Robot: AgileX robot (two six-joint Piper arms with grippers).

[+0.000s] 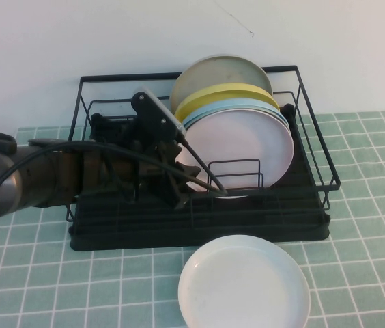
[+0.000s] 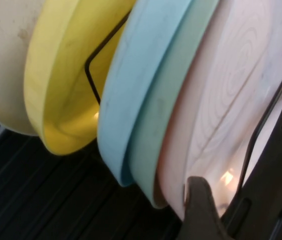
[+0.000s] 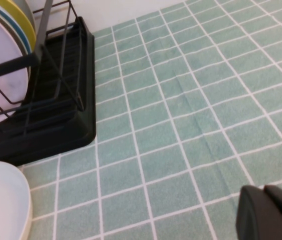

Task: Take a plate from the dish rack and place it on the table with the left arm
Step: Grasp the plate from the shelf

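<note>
The pale pink plate stands upright at the front of a row of plates in the black wire dish rack. My left arm reaches into the rack from the left. Its gripper is open at the pink plate's lower left edge. In the left wrist view one dark finger lies just in front of the pink plate, close to its bottom rim. My right gripper is shut and hangs over bare table to the right of the rack.
Behind the pink plate stand a mint plate, a light blue plate, a yellow one and a beige one. A wire divider crosses the pink plate's front. A white plate lies on the tiles before the rack.
</note>
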